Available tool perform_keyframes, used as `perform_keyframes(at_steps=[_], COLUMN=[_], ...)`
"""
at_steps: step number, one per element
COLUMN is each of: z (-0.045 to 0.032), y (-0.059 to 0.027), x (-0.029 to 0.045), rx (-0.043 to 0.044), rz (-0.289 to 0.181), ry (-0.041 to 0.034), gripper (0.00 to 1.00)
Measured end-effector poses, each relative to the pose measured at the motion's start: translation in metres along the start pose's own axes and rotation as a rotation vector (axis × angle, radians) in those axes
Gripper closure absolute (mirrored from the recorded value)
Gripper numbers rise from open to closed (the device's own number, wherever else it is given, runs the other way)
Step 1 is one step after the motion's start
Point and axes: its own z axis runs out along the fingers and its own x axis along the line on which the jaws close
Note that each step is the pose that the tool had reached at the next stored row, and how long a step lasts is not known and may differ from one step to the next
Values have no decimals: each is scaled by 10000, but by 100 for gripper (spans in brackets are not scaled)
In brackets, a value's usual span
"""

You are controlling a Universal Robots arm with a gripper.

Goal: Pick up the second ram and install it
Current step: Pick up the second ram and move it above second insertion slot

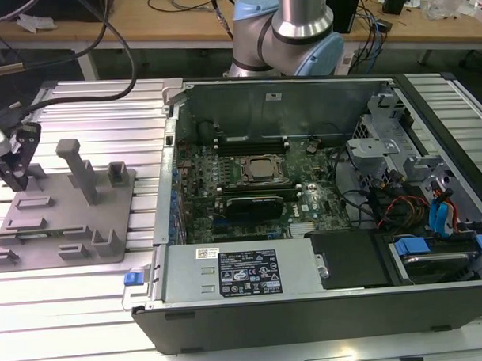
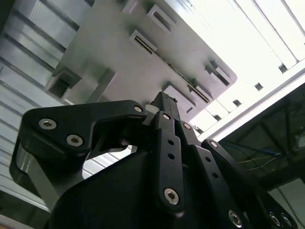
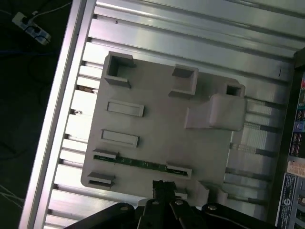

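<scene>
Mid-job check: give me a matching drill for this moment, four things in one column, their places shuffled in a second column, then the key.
Things
1. second ram
2. end effector
3. CPU
4. expansion card

Places
A. in the socket at the middle of the motherboard
B. edge-up in a slot of the grey fixture plate
C. above the fixture plate's edge, close beside the ram
D. between the CPU and the labelled metal box

Pairs: 1-B, 2-C, 3-A, 4-D
</scene>
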Motion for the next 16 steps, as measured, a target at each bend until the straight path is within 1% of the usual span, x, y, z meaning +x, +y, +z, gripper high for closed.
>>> perform_keyframes(at_steps=[1,3,4,5,7,9,10,13,14,15,16], z=[3,13,15,17,19,21,22,25,26,28,29], y=[0,-1,-1,-1,-1,-1,-1,-1,-1,-1,-1], x=[0,0,0,0,0,1,0,1,1,0,1], rx=[-6,-13,-17,-29,-42,-53,-65,-84,-89,-100,-104], rz=[-289,-1160,-1405,-1900,-2455,-2907,-3446,-4263,-4469,-4911,-5106], ry=[12,53,64,85,107,126,148,183,191,210,218], gripper=[92,92,92,92,92,92,92,92,92,92,92])
